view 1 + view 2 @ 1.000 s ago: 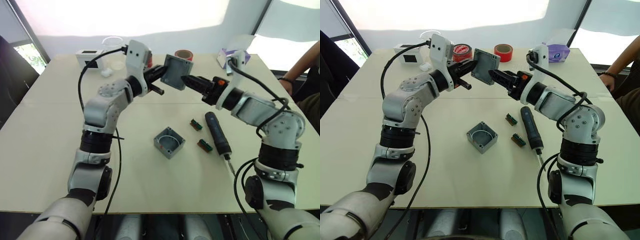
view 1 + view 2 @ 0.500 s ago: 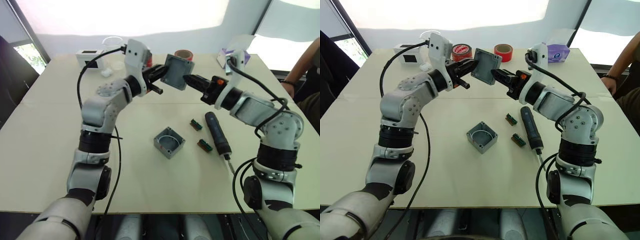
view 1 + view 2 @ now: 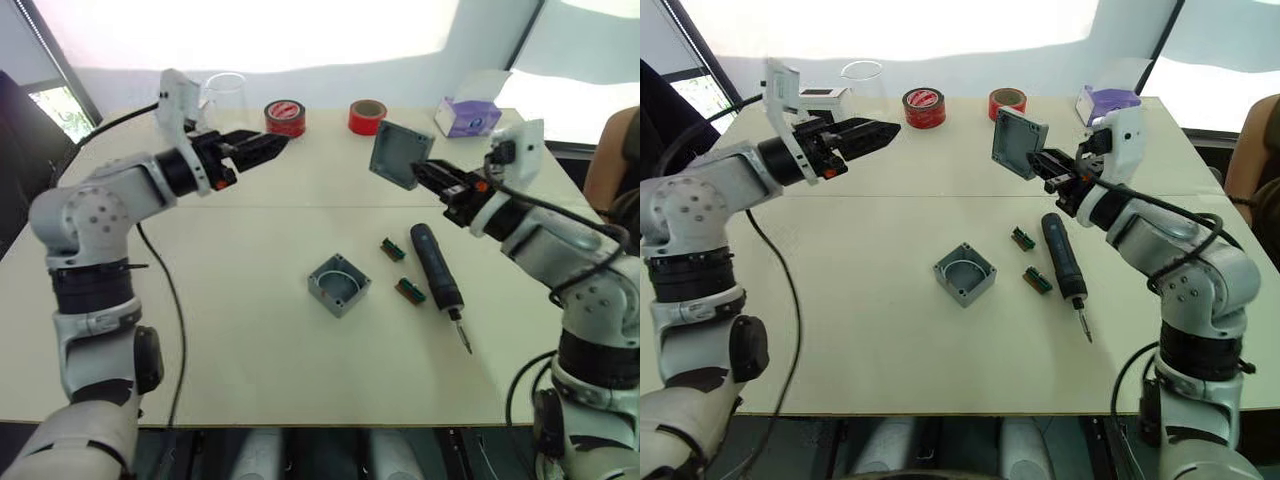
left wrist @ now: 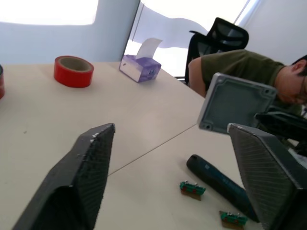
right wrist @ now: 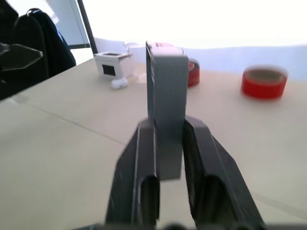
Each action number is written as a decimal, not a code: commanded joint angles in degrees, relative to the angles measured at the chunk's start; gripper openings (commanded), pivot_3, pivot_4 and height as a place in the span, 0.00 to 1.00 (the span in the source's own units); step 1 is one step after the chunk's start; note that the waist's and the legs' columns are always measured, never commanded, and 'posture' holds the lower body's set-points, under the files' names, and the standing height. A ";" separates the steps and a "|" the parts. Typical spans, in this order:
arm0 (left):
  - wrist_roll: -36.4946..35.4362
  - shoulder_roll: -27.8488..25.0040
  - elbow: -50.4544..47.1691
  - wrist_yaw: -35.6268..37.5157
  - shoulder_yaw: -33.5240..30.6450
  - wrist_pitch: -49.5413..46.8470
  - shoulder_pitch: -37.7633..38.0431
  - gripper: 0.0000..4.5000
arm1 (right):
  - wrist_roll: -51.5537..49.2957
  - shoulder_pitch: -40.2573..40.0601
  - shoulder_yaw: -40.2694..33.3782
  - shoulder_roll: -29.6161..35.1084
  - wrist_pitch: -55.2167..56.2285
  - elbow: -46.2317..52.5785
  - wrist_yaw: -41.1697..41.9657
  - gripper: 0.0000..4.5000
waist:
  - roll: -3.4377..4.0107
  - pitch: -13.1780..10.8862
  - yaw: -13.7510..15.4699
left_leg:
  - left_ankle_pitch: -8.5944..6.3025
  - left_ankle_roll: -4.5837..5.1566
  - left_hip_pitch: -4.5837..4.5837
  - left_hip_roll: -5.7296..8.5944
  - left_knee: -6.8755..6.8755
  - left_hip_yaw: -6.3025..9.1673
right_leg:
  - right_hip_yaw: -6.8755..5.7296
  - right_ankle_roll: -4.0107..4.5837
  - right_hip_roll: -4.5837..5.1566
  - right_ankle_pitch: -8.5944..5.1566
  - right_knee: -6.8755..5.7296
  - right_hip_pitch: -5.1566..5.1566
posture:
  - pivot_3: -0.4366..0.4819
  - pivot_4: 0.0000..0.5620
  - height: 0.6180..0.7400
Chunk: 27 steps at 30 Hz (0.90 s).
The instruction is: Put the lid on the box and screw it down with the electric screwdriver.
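The grey square lid hangs tilted in the air above the table's far middle, and my right gripper is shut on its edge; the right wrist view shows the lid edge-on between both fingers. My left gripper is out to the left, well clear of the lid, with its fingers spread open and nothing between them. The open grey box sits on the table's middle. To its right lies the dark electric screwdriver, bit toward the near edge.
Two small green circuit pieces lie between box and screwdriver. Two red tape rolls, a purple tissue box, a clear cup and a white box line the far edge. A person sits at the right.
My left gripper opened, let go of the lid and drew back to the left. My right gripper closed on the lid and carried it right and slightly lower.
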<state>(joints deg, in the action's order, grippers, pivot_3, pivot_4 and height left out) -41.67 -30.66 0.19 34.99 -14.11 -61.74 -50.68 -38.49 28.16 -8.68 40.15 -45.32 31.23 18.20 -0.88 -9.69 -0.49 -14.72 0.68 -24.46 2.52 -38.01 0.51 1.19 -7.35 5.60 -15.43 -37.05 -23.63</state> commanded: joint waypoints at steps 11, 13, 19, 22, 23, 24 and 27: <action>7.89 -1.50 -2.05 11.04 16.32 9.38 1.61 0.01 | 68.06 -20.12 25.51 12.92 45.21 2.71 -1.01 0.03 | -0.12 0.00 -0.31 | 0.22 -0.37 0.04 -0.04 -0.05 -0.06 | 0.07 -0.04 -0.04 -0.04 0.00 0.02 | 0.48 0.27 1.00; 8.58 -2.03 -2.81 12.99 18.35 9.80 1.77 0.01 | 71.82 -20.10 25.99 10.46 45.13 2.20 -0.45 0.03 | -0.12 0.00 -0.17 | 0.22 -0.37 0.05 -0.08 -0.04 -0.04 | 0.07 -0.03 -0.08 -0.04 0.00 0.03 | 0.48 0.27 1.00; 12.91 -2.36 -1.30 16.00 22.41 14.48 2.33 0.01 | 77.94 -19.62 27.73 5.01 49.14 -0.77 0.47 0.03 | -0.12 0.00 0.08 | 0.21 -0.36 0.06 -0.05 -0.07 0.01 | 0.02 -0.03 -0.06 -0.04 0.02 0.11 | 0.48 0.27 1.00; 14.41 -2.45 -0.61 17.13 23.51 15.84 2.61 0.01 | 78.91 -19.77 28.18 3.77 52.03 -2.30 0.92 0.03 | -0.12 0.00 -0.06 | 0.18 -0.31 0.07 -0.05 -0.07 0.01 | 0.01 -0.03 -0.06 -0.04 0.02 0.13 | 0.48 0.27 1.00; 15.11 -2.62 -0.61 17.63 24.09 16.48 2.89 0.01 | 79.22 -19.93 28.19 3.44 52.86 -2.83 0.95 0.03 | -0.12 0.00 -0.07 | 0.13 -0.22 0.07 -0.05 -0.07 0.02 | 0.01 -0.03 -0.06 -0.04 0.02 0.12 | 0.48 0.27 1.00; 15.75 -2.79 -0.63 18.07 24.65 17.03 3.22 0.01 | 79.28 -20.00 28.30 3.17 53.91 -3.52 0.96 0.03 | -0.12 0.00 -0.07 | 0.09 -0.15 0.07 -0.05 -0.07 0.01 | 0.01 -0.03 -0.07 -0.04 0.01 0.13 | 0.48 0.27 1.00; 16.45 -2.47 -1.19 18.76 25.22 17.40 4.26 0.01 | 79.92 -19.83 28.17 2.60 56.90 -5.85 0.32 0.03 | -0.12 0.00 -0.10 | 0.09 -0.15 0.08 -0.06 -0.07 0.02 | 0.01 -0.02 -0.07 -0.04 0.01 0.13 | 0.48 0.27 1.00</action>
<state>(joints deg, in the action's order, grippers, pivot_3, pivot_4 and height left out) -25.73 -32.83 0.26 53.07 11.07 -45.59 -46.46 40.95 7.70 20.21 43.46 9.57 25.02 19.37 -1.00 -9.69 -0.59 -14.64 0.54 -24.39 2.47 -38.08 0.53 1.20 -7.38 5.54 -15.47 -37.05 -23.50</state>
